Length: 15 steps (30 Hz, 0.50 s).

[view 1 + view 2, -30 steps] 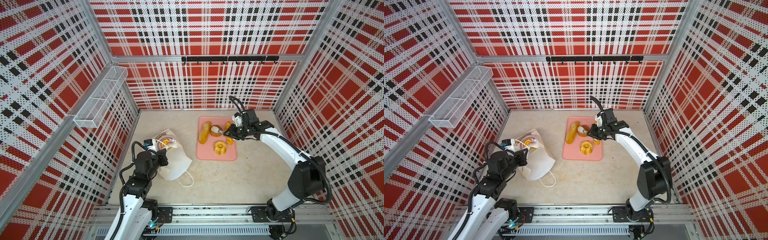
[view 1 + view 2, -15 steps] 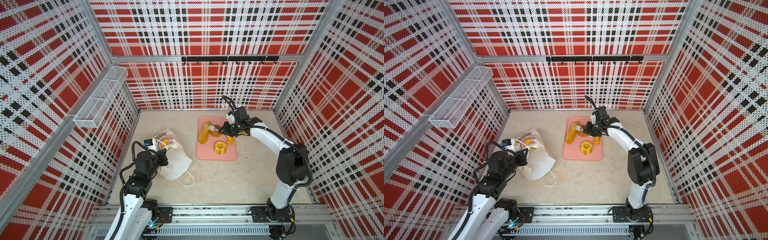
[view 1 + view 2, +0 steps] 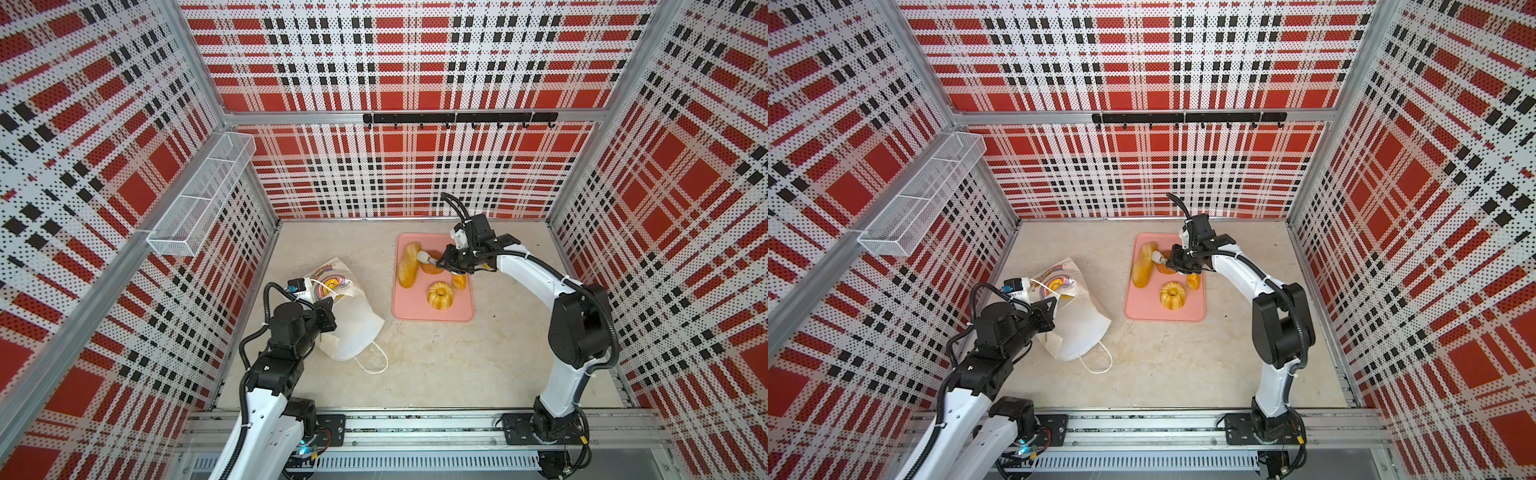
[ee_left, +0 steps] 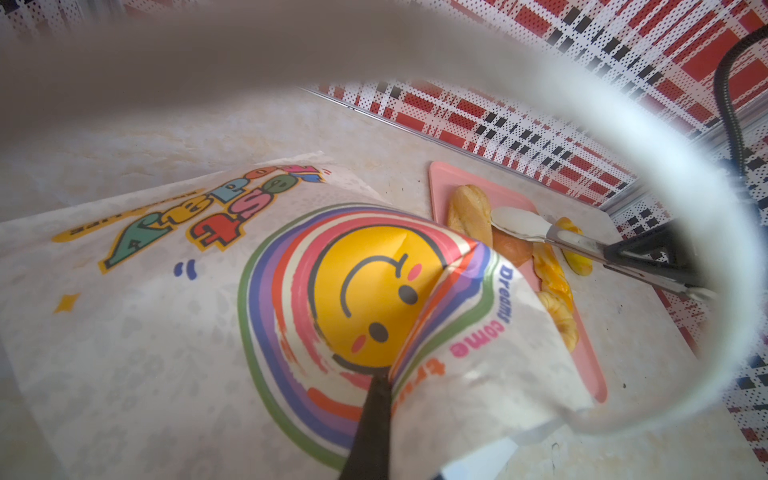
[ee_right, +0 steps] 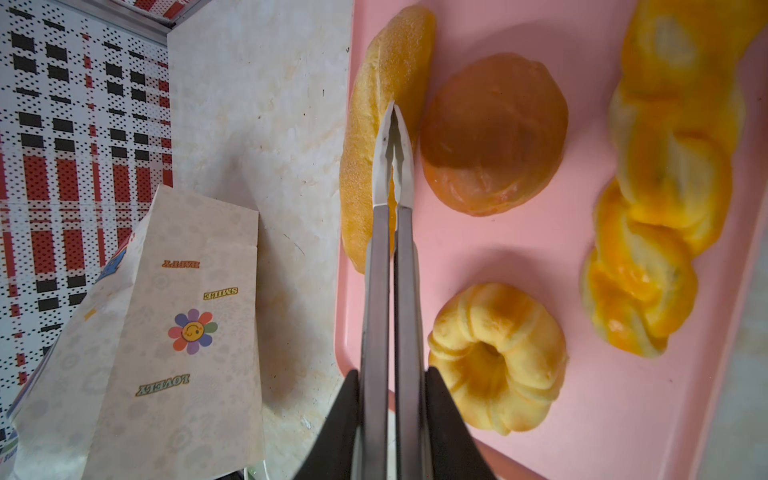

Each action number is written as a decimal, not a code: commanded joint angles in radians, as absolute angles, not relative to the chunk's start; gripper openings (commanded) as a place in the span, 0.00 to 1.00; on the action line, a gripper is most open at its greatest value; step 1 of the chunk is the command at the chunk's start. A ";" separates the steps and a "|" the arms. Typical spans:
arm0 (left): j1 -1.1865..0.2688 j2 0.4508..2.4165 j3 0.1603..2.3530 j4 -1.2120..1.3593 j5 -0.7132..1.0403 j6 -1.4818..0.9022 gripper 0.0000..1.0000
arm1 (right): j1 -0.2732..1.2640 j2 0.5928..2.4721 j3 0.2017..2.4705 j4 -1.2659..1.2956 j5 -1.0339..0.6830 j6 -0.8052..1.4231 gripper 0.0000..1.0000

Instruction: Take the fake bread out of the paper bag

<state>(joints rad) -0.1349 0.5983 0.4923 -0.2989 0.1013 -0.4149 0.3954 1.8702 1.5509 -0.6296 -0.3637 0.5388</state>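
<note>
Bread on pink tray (image 3: 432,315): loaf (image 3: 409,266), bun (image 5: 494,133), braid (image 5: 665,187), ring (image 3: 439,295); rest probably inside paper bag (image 3: 353,328), left gripper (image 3: 326,312) pinching its rim; right gripper (image 5: 392,424) clamps closed empty tongs (image 5: 378,270).

Tabletop (image 3: 374,266) btw bag (image 3: 353,328), tray (image 3: 415,309) free.

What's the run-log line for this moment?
left gripper: shut on bag | right gripper: shut on tongs | tongs: empty, tips by loaf | tray: loaf, bun, ring, braid

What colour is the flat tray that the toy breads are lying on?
Pink all over. The flat plastic tray shows best in the right wrist view.
</note>
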 commanded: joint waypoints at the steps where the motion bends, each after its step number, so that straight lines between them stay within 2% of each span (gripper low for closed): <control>1: -0.123 0.597 0.482 -0.288 0.101 -0.431 0.00 | 0.402 1.939 1.625 -0.632 -0.357 0.514 0.00; 8: -0.124 0.600 0.481 -0.291 0.102 -0.430 0.00 | 0.403 2.000 1.751 -0.742 -0.317 0.467 0.00; 15: -0.124 0.602 0.480 -0.285 0.104 -0.432 0.00 | 0.403 1.844 1.624 -0.718 -0.244 0.482 0.00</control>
<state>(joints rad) -0.1341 0.6003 0.4923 -0.2985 0.1017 -0.4149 0.3985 1.9427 1.6550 -0.7345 -0.2840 0.4904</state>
